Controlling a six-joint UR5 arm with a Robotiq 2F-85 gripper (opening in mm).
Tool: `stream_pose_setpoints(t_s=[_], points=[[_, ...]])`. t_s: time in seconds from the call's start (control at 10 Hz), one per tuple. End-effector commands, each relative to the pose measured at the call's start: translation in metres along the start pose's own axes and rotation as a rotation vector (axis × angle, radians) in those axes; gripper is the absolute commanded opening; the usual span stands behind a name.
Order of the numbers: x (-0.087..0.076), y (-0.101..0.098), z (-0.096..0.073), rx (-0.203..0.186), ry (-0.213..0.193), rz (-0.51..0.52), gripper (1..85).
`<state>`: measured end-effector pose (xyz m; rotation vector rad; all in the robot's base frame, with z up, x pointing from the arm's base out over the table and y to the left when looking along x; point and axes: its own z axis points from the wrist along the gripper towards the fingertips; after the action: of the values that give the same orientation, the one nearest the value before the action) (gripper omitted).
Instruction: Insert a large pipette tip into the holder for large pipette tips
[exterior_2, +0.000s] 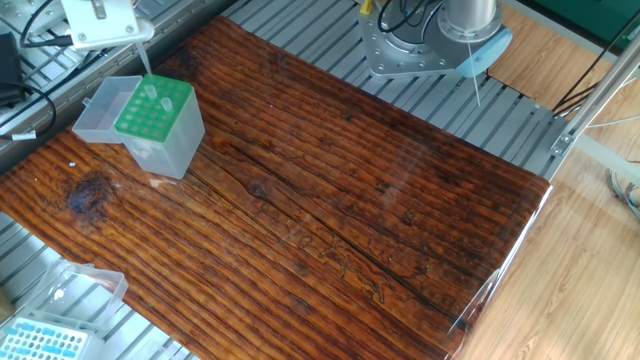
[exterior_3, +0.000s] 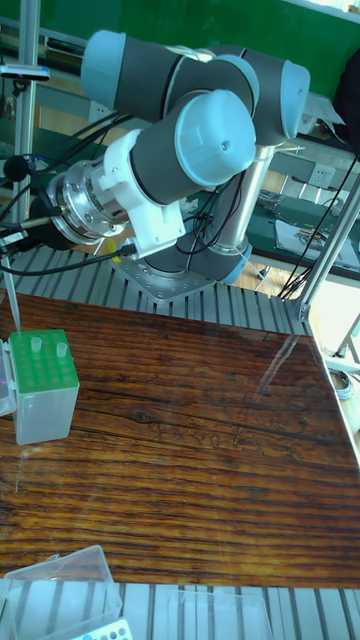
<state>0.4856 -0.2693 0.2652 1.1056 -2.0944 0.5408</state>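
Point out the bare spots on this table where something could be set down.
The wooden tabletop is bare across its middle and right, from the green-racked holder to the robot base. The near edge is bare beside the blue-rack box. Crowded: the far-left corner, where the gripper holds the large pipette tip over the holder.

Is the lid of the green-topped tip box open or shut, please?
Open. The clear lid is swung back beside the green rack, whose holes are exposed, with two tips standing in it.
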Motion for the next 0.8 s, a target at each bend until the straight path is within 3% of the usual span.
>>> stream_pose_setpoints(t_s=[0.0,0.7], points=[[-0.0042,0.0031,-0.0004,-0.011,-0.012,-0.005,1.0],[-0.0085,0.0077,-0.0069,-0.022,0.008,0.000,1.0]])
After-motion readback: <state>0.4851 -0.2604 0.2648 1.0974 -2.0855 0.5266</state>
